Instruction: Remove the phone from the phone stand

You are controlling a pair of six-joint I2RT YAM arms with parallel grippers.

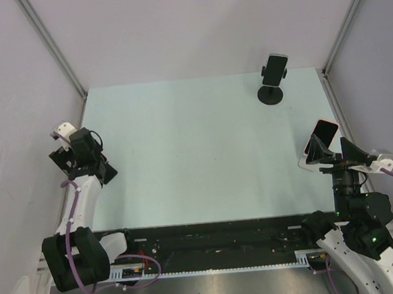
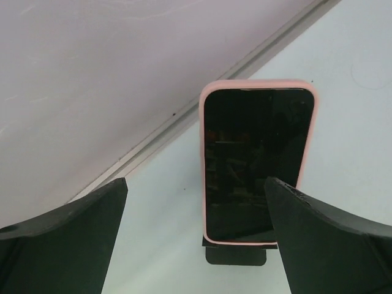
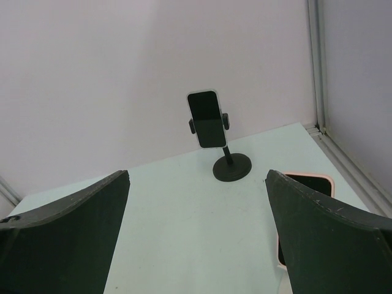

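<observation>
While left claw point(image 2: 196, 184), right claw point(image 3: 197, 177) gape empty, phone point(image 3: 207, 118) stands upright in phone stand point(image 3: 232, 167), far ahead of right claw.

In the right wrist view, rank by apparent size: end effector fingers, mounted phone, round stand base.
1. Right end effector fingers, huge only through nearness to the camera.
2. Mounted phone.
3. Round stand base, slightly smaller.

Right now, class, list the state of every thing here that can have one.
Phone: clamped upright, screen dark.
Phone stand: upright, occupied.
Pink-cased phone: propped on small holder, screen dark.
Left end effector: open, empty.
Right end effector: open, empty.
</observation>
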